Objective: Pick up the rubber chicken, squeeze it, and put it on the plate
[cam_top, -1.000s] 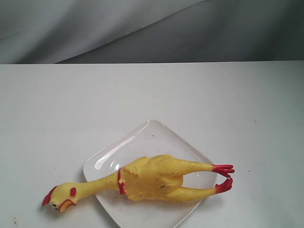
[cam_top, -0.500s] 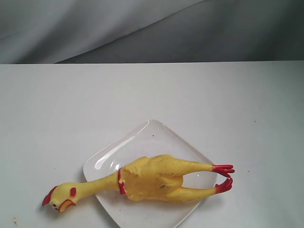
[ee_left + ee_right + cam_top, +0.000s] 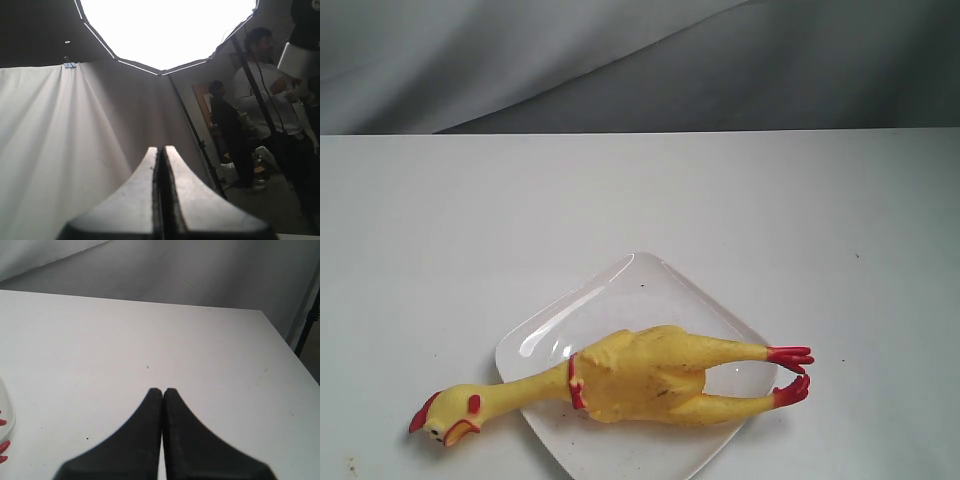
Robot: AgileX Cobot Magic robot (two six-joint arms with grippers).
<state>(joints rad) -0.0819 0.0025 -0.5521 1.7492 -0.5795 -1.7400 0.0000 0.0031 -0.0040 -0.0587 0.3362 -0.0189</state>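
Rubber chicken (image 3: 630, 378) lies with its body on the plate (image 3: 638, 285), head and feet past its rim, unmoved over the last second. My left end effector (image 3: 161, 150) and right end effector (image 3: 162, 391) are both closed and empty, clear of it. I judge the placement done.

The exterior camera sits at the near side, raised and tilted down across the white surface (image 3: 470, 220) toward the grey backdrop (image 3: 620, 60). The plate (image 3: 640, 285) and rubber chicken (image 3: 640, 375) lie close under it. The right wrist camera looks low over its jaws along the surface's right part and shares only the plate's edge and the red feet (image 3: 2, 446) with the exterior view. The left wrist camera faces upward and away, at a white curtain (image 3: 60, 140), a light panel (image 3: 165, 30) and two people (image 3: 260, 90).
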